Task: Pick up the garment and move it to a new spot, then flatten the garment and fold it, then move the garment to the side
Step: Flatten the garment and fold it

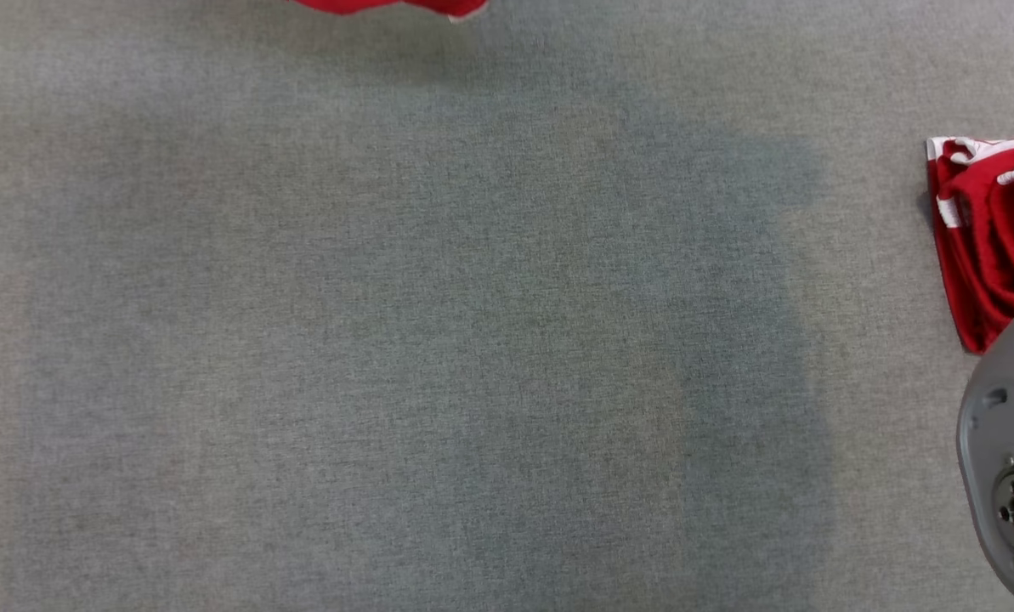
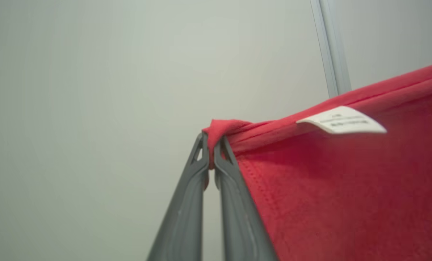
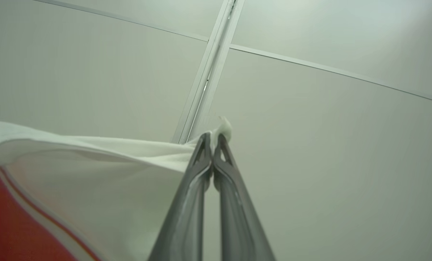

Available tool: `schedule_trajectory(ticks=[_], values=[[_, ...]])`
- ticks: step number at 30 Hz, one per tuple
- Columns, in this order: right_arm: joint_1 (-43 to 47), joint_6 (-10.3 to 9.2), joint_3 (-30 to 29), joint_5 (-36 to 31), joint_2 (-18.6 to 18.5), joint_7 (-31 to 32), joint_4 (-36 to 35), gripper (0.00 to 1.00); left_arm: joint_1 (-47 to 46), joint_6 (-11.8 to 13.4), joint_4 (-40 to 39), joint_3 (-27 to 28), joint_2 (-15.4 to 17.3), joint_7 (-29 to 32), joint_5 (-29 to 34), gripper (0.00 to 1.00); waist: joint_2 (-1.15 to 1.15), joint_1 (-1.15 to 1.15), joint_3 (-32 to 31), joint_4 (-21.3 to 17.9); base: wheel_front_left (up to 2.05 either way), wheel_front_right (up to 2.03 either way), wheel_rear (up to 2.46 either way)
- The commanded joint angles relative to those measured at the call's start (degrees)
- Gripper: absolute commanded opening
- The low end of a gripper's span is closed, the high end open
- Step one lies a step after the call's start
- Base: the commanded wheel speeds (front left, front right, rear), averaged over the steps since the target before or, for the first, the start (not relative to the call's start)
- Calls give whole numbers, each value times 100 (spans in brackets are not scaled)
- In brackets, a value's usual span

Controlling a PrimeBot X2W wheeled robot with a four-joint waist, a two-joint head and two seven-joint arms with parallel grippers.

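Grey woven cloth covers the table (image 1: 405, 340), which fills most of the head view under a broad soft shadow. A separate folded red garment lies on the table at the right edge of that view, gathered in folds with white trim along its top, and a sliver of the held garment shows at the top edge; whether that part touches the table cannot be told. A grey arm joint (image 1: 1012, 459) overlaps the lower corner of the red folds. In the left wrist view, the left end effector (image 2: 211, 145) is clamped on a bunched red hem, with the cloth spreading away to the right and a white label (image 2: 342, 120) sewn near the edge. In the right wrist view, the right end effector (image 3: 213, 139) pinches a white part of the garment, which stretches off to the left with red and a thin stripe lower down. Pale wall panels (image 3: 328, 152) joined by a metal strip (image 3: 205, 79) stand behind.
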Motion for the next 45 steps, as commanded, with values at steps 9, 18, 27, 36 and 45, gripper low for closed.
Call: schedule_trajectory(ticks=[9, 18, 27, 36, 45], values=[[1959, -13, -14, 845, -57, -107, -241, 0, 1728, 23, 289, -218, -277, -3, -453, 0, -1, -1, 124, 37, 0, 0, 0], [4974, -12, 560, 1919, -52, -115, -1158, 0, 3884, 22, 406, -42, -1150, -4, -398, 0, -1, -1, -468, 44, 0, 0, 0], [7209, -8, 781, 2415, -46, -116, -937, 0, 5363, 21, 696, 137, -1996, -10, -27, 0, -1, -1, -1441, -31, 0, 0, 0], [8250, -6, 937, 2503, -45, -116, -541, 0, 6403, 20, 931, 72, -2581, -10, 562, 0, -1, -1, -2418, -174, 0, 0, 0], [9040, -6, 1171, 2156, -39, -116, -318, 0, 7201, 20, 1102, 539, -3040, -10, 994, 0, -1, -1, -2886, -163, 0, 0, 0]])
